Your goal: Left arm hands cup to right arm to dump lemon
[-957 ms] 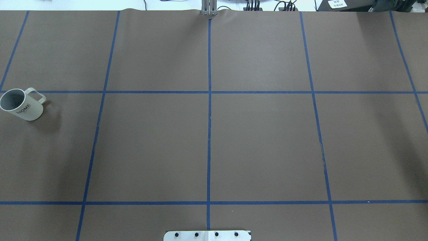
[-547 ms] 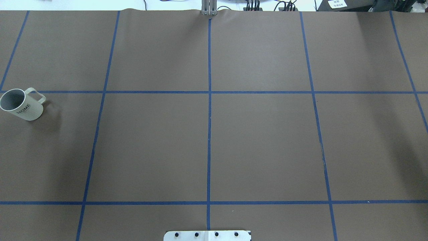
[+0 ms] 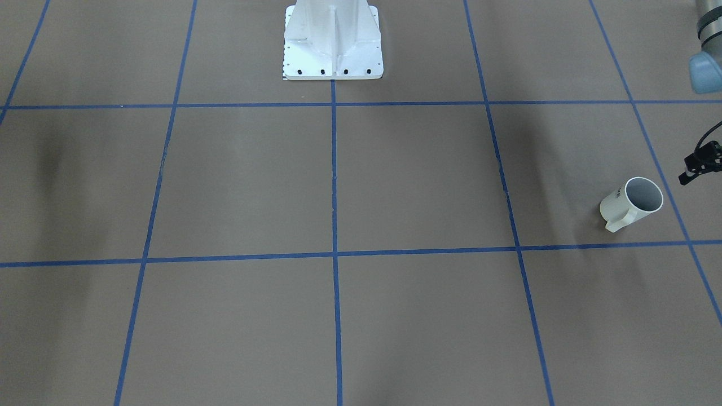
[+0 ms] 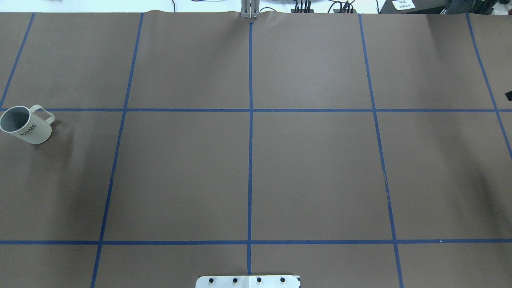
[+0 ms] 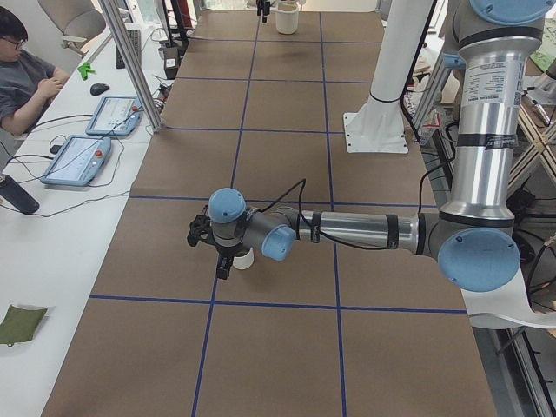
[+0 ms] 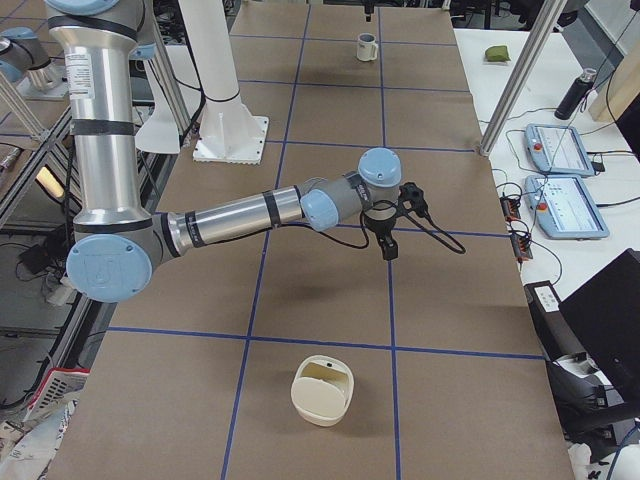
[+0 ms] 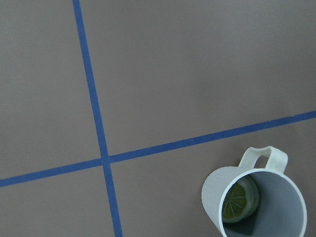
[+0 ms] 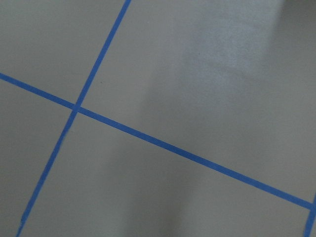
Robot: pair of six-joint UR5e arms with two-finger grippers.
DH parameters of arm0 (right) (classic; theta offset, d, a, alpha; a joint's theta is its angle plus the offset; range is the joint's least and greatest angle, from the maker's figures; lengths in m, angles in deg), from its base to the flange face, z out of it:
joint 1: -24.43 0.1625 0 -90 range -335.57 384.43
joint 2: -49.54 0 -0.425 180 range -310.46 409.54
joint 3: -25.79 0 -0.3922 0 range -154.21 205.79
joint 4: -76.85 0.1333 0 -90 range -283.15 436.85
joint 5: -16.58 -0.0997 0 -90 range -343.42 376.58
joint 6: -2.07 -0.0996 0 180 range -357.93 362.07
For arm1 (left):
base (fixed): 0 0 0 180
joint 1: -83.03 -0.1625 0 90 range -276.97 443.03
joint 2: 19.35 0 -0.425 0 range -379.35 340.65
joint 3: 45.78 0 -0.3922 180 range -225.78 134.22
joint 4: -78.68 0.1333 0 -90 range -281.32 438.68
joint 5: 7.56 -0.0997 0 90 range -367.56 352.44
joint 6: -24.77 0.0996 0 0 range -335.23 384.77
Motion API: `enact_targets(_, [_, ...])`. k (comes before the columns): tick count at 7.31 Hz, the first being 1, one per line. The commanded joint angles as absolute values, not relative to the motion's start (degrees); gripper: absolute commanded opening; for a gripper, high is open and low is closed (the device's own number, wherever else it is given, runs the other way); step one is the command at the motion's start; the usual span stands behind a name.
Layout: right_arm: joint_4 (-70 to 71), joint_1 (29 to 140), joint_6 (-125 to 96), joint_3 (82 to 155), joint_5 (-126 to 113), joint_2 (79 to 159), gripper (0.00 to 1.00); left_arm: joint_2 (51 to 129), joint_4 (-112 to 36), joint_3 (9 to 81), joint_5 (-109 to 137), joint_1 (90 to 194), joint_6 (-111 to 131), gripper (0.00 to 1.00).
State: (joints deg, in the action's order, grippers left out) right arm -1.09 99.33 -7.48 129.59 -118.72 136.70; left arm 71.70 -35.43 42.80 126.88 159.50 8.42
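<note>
The off-white cup (image 4: pixel 26 125) with "HOME" lettering stands upright at the table's far left, handle toward the table's middle. It also shows in the front view (image 3: pixel 632 204) and, from above, in the left wrist view (image 7: pixel 256 205), with the yellow-green lemon (image 7: pixel 240 198) lying inside. My left gripper (image 5: pixel 224 266) hovers beside and above the cup (image 5: pixel 244 259); I cannot tell whether it is open or shut. My right gripper (image 6: pixel 388 246) hangs over bare table at the other end, far from the cup (image 6: pixel 367 47); I cannot tell its state either.
A cream lidded container (image 6: pixel 322 390) sits on the table's right end, beyond the right gripper. The robot's white base (image 3: pixel 333 39) stands at the middle of the near edge. Blue tape lines grid the brown table. An operator and tablets are at a side bench (image 5: pixel 87 148).
The cup has not moved. A small black tip has come in at the overhead view's right edge.
</note>
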Motion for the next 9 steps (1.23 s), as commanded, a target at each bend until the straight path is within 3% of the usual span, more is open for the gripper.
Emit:
enact_targets(1, [-0.9, 97.5, -9.4, 129.8, -118.5, 135.7, 0.99, 71.7, -37.9, 42.5, 126.7, 155.9, 2.8, 1.00])
enact_targets(3, [-0.9, 97.5, -9.4, 129.7, -118.5, 135.7, 0.99, 71.8, -42.9, 39.1, 124.5, 153.3, 1.3, 1.00])
enact_targets(4, [-0.9, 97.5, -9.4, 129.7, -118.5, 135.7, 0.99, 71.8, -44.3, 38.8, 124.5, 152.8, 0.7, 0.95])
enact_targets(5, [-0.9, 97.5, -9.4, 129.7, -118.5, 135.7, 0.99, 71.8, -44.3, 38.9, 124.5, 152.7, 0.5, 0.66])
enact_targets(6, [-0.9, 97.5, -9.4, 129.7, -118.5, 135.7, 0.99, 71.8, -44.2, 38.9, 124.5, 152.7, 0.4, 0.24])
enact_targets(7, [-0.9, 97.5, -9.4, 129.7, -118.5, 135.7, 0.99, 71.8, -44.2, 39.1, 124.4, 152.7, 0.4, 0.00])
enact_targets(9, [-0.9, 97.5, -9.4, 129.7, -118.5, 135.7, 0.99, 71.8, -44.2, 39.4, 124.4, 152.6, 0.3, 0.00])
